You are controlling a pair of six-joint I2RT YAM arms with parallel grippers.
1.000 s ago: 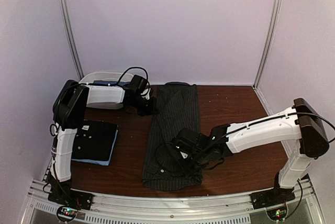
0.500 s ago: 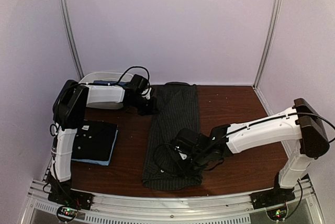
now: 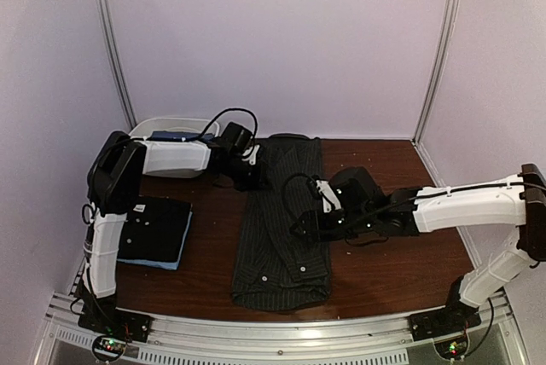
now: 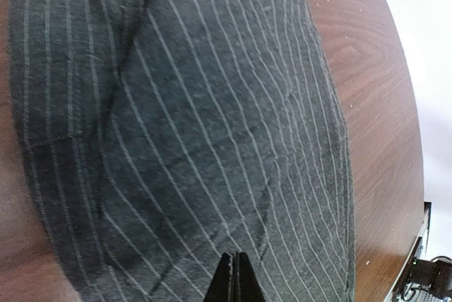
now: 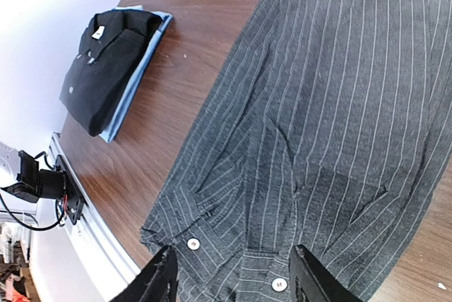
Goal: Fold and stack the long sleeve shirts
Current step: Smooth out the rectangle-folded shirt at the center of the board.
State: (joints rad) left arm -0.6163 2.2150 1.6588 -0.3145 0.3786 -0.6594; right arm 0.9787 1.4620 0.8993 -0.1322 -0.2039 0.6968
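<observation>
The striped shirt (image 3: 275, 267) lies flat on the table (image 3: 384, 275) as one narrow band in the middle of the overhead view, its sides apparently already folded in. Its long axis runs from the upper centre of the frame to the lower centre, leaning slightly left as it comes down. The end showing white buttons is the lower one.

The left fingers (image 4: 224, 284) are pressed together over the band's upper part, probably to hold that end straight. I cannot tell whether cloth is caught between them. The right fingers (image 5: 161, 277) stand apart with nothing between them, hovering over the band's middle, likely free to take a hold for a crosswise fold.

At the lower left, a black shirt (image 3: 153, 224) sits folded on a light blue shirt (image 3: 171, 263), the stack this one should join.
</observation>
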